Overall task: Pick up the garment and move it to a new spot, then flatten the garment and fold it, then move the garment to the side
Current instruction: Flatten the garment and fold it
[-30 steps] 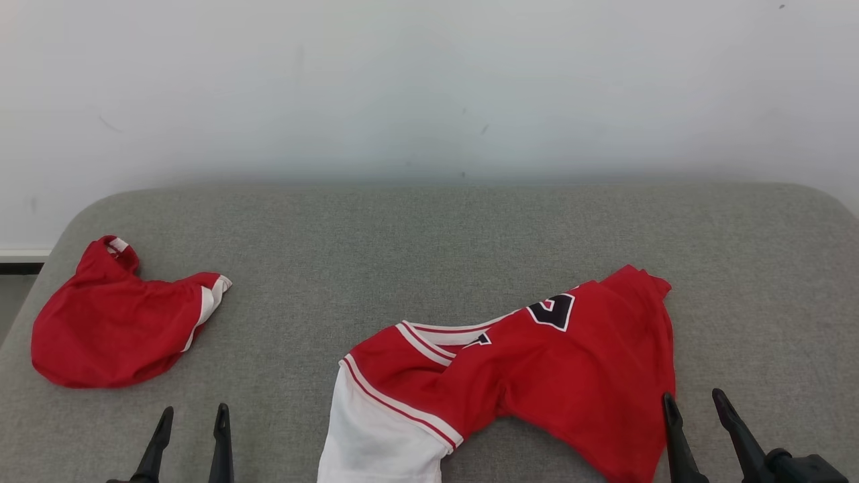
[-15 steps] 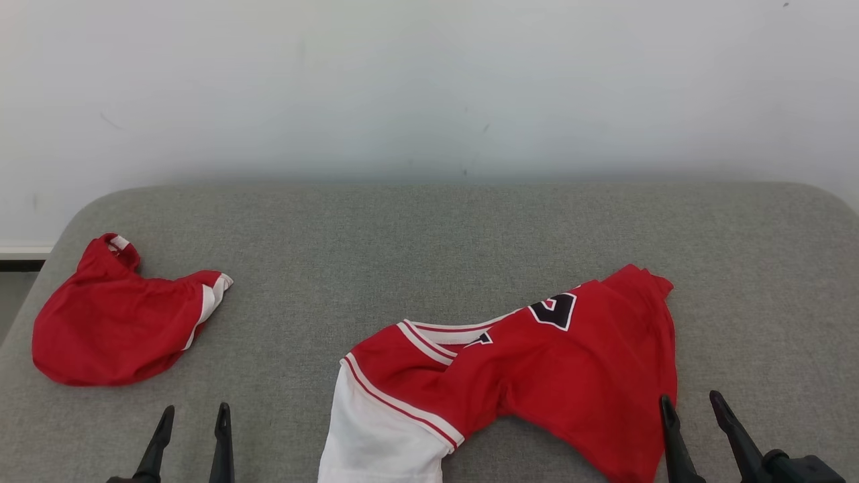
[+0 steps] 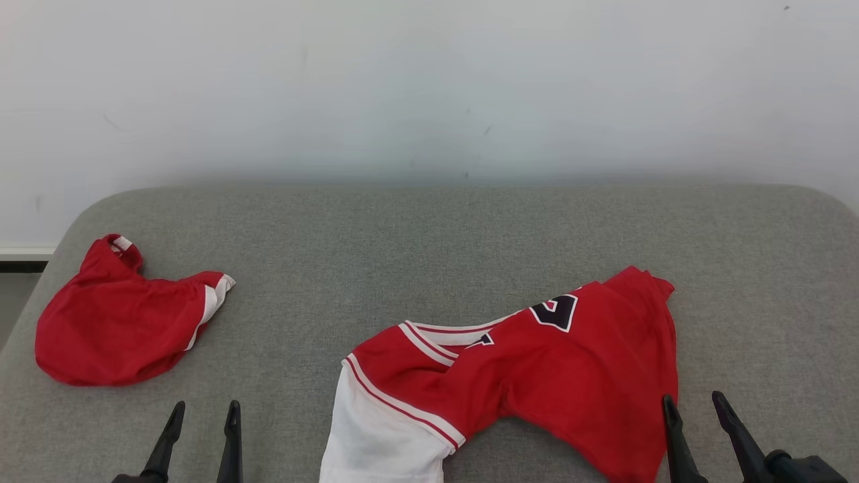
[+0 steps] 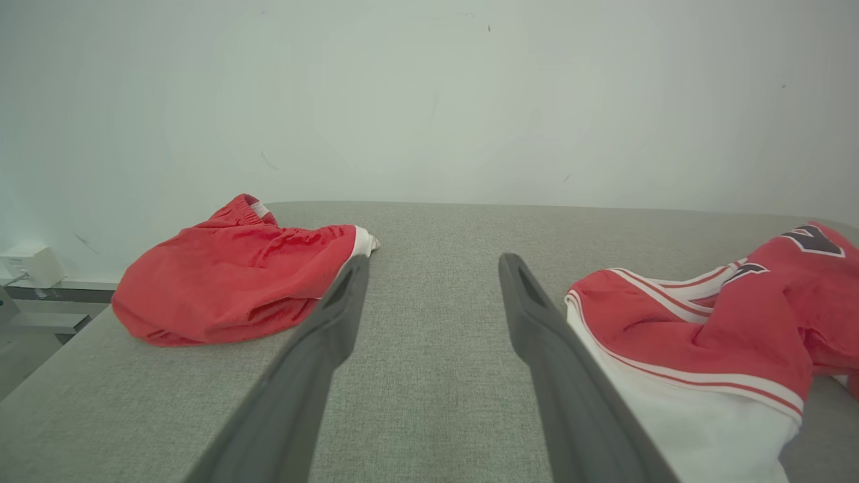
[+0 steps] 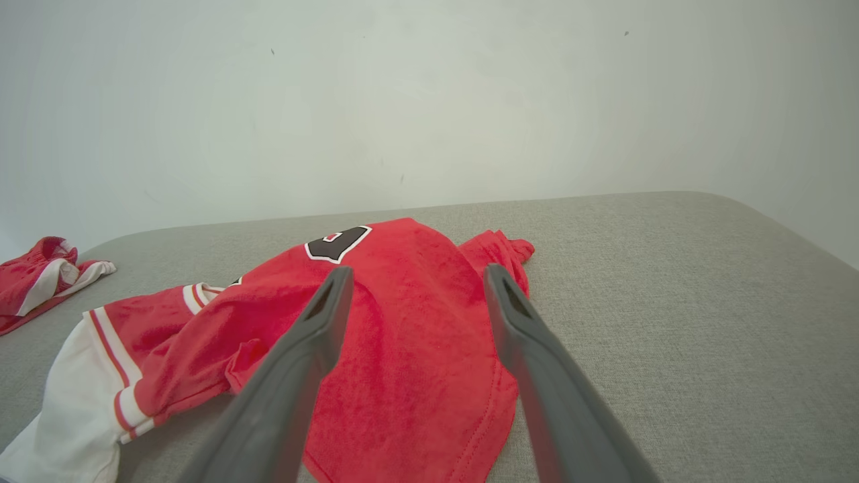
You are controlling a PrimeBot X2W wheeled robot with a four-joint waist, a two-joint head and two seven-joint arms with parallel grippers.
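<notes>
Carrying everything: a grey fabric-covered desk point(image 3: 429, 235) against a pale wall point(image 3: 429, 80).
Garment point(image 3: 570, 376): red jersey with a white sleeve and dark number, crumpled at the desk's near middle-right.
Red bundle point(image 3: 114, 335): smaller red-and-white cloth at the far left, well apart from the garment.
Right gripper point(image 3: 691, 398): fingers spread, empty, at the garment's near right edge.
Left gripper point(image 3: 207, 406): fingers spread, empty, between bundle and garment.

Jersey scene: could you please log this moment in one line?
left tool: open, empty | right tool: open, at jersey edge | jersey: crumpled | red bundle: far left
</notes>
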